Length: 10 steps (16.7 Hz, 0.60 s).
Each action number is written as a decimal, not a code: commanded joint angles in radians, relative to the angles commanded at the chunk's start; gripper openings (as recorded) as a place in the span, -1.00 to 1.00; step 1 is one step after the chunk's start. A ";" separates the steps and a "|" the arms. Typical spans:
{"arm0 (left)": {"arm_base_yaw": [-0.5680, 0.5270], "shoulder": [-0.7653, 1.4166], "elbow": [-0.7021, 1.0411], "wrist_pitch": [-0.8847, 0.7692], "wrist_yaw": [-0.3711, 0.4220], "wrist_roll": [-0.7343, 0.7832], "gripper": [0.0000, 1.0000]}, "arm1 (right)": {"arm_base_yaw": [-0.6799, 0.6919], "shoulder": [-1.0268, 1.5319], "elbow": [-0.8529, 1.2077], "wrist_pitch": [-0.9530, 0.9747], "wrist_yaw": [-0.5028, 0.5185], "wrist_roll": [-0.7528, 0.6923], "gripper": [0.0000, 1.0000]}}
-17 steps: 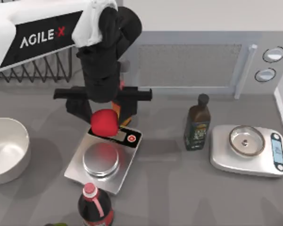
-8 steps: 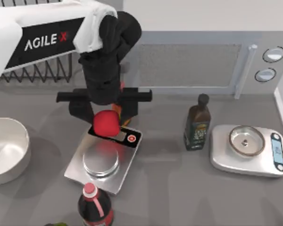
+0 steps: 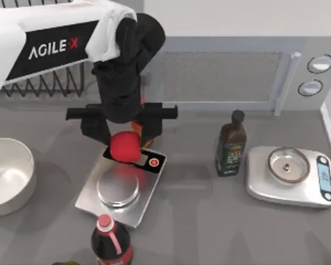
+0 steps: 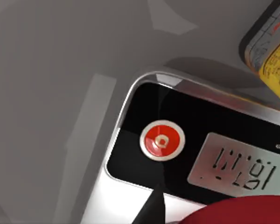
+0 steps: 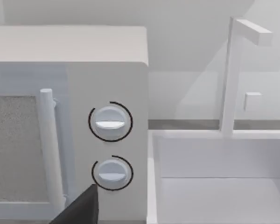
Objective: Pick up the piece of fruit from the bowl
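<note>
The piece of fruit (image 3: 125,146), bright red and rounded, hangs above the display end of a steel square scale (image 3: 94,201). My left gripper (image 3: 124,137) is shut on it from above, a black finger on either side. In the left wrist view the fruit (image 4: 242,212) shows as a red curve over the scale's black panel (image 4: 191,112), beside one dark fingertip (image 4: 151,210). The bowl (image 3: 5,176), deep and glossy white, stands at the table's left edge with nothing visible inside. My right gripper (image 5: 79,210) is parked near the microwave.
A cola bottle (image 3: 111,243) stands at the front, just below the steel scale. A dark oil bottle (image 3: 230,144) and a white scale (image 3: 259,187) with a metal dish sit to the right. A microwave (image 3: 220,74) and a wire rack (image 3: 44,83) line the back.
My left arm has carried the fruit slightly to the right over the steel scale. In the last half second it has hardly moved.
</note>
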 joint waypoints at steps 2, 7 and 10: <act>0.000 0.000 0.000 0.000 0.000 0.000 0.66 | 0.000 0.000 0.000 0.000 0.000 0.000 1.00; 0.000 0.000 0.000 0.000 0.000 0.000 1.00 | 0.000 0.000 0.000 0.000 0.000 0.000 1.00; 0.000 0.000 0.000 0.000 0.000 0.000 1.00 | 0.000 0.000 0.000 0.000 0.000 0.000 1.00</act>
